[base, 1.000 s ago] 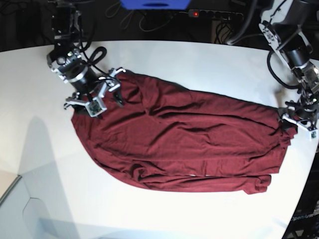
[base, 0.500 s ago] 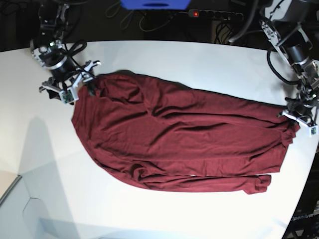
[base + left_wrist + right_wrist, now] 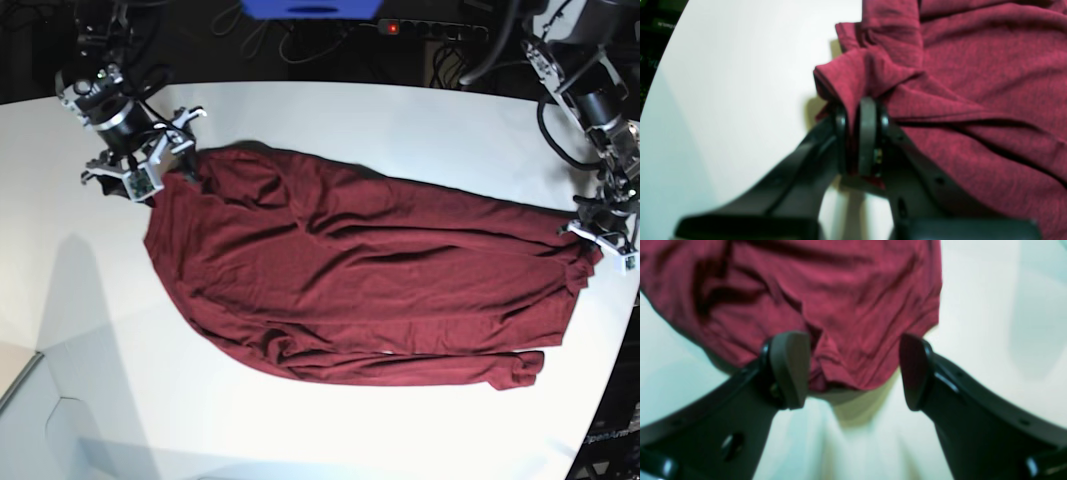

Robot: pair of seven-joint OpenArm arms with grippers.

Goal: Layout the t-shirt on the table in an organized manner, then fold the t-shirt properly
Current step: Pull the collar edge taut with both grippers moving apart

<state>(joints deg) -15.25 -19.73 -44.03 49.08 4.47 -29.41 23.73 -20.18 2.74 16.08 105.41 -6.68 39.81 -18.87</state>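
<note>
On the white worktop [image 3: 330, 120] my left claw [image 3: 858, 140] pinches the t-shirt [image 3: 360, 270] edge to stretch it, while my right claw [image 3: 853, 370] hovers released over the opposite edge.

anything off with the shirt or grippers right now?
The t-shirt lies askew on the table, rumpled, its lower edge doubled under. The left gripper is shut on a bunched fold at one end. The right gripper is open at the other end, holding nothing. No damage visible.
</note>
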